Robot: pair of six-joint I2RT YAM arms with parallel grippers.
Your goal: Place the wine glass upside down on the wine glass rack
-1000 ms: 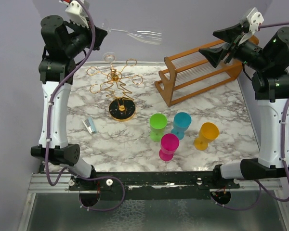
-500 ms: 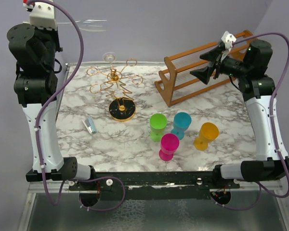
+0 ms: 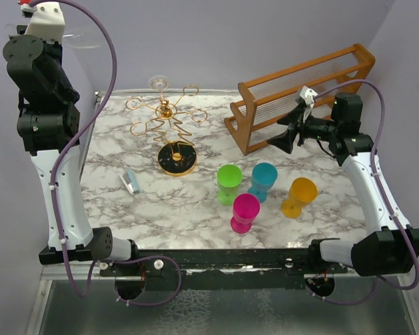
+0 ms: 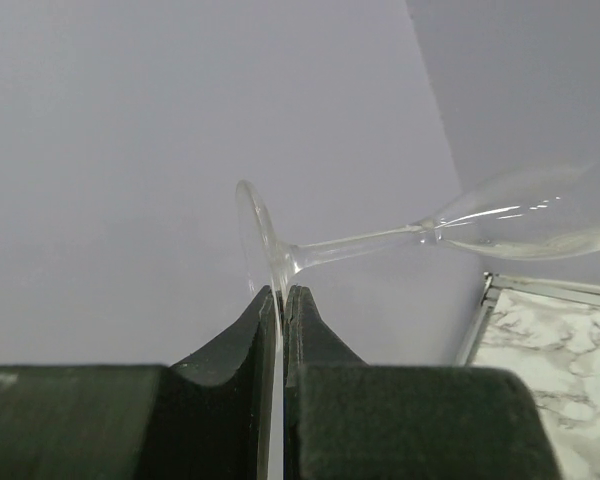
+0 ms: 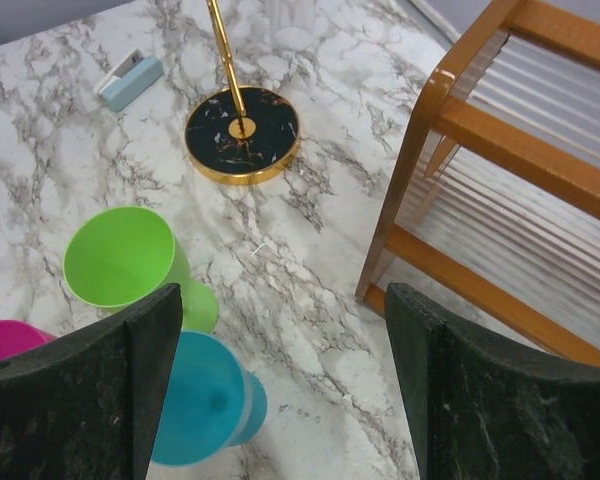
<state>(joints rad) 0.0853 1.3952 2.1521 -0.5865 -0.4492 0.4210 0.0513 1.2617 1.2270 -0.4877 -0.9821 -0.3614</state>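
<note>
The clear wine glass [image 4: 430,232] lies sideways in the air. Its round foot is pinched between the fingers of my left gripper [image 4: 283,292], which is shut on it, and its stem and bowl point right. In the top view the glass [image 3: 84,40] shows only faintly, high at the far left beside the raised left arm. The wine glass rack [image 3: 166,115] is a gold wire stand on a round dark base [image 5: 242,135], below and right of the held glass. My right gripper [image 3: 283,132] hangs open and empty [image 5: 280,300] over the marble, in front of the wooden rack.
A wooden slatted rack [image 3: 300,94] stands at the back right. Green [image 3: 230,180], blue [image 3: 263,178], pink [image 3: 245,209] and orange [image 3: 300,194] cups stand in the middle. A small pale blue object [image 3: 130,181] lies left of the gold base. Another clear glass [image 3: 158,84] hangs at the gold rack's far side.
The left arm has swung the held glass leftward and up against the back wall. The right arm has come down from high right to just in front of the wooden rack, its jaws slightly wider.
</note>
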